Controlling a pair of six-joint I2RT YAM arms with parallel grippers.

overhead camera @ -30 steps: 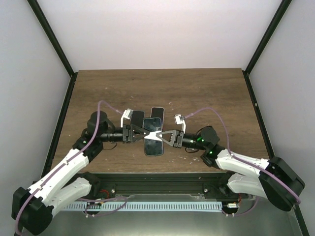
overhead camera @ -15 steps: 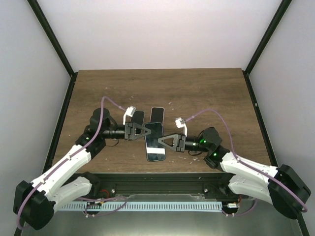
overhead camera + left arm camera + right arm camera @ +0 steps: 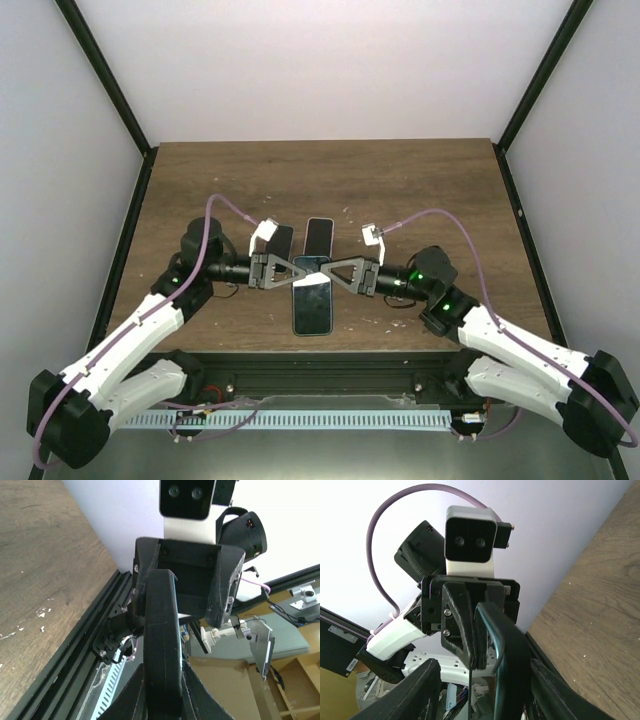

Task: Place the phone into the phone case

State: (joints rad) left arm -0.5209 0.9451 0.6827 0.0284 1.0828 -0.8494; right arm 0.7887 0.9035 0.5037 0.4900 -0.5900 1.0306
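Slip risk: phone [image 3: 312, 310], pinched only by left claw [image 3: 297, 269] with right claw [image 3: 328, 269] released, could pivot and drop.

Soft, even light is falling from above in the top view, leaving only faint shadows on the table [image 3: 400, 180]; the phone [image 3: 312, 310] screen is reflecting a pale sheen. Both wrist views are facing bright backgrounds that are washing out to white in the upper frame, while the fingers [image 3: 417, 695] at the bottom edge are showing dark and out of focus
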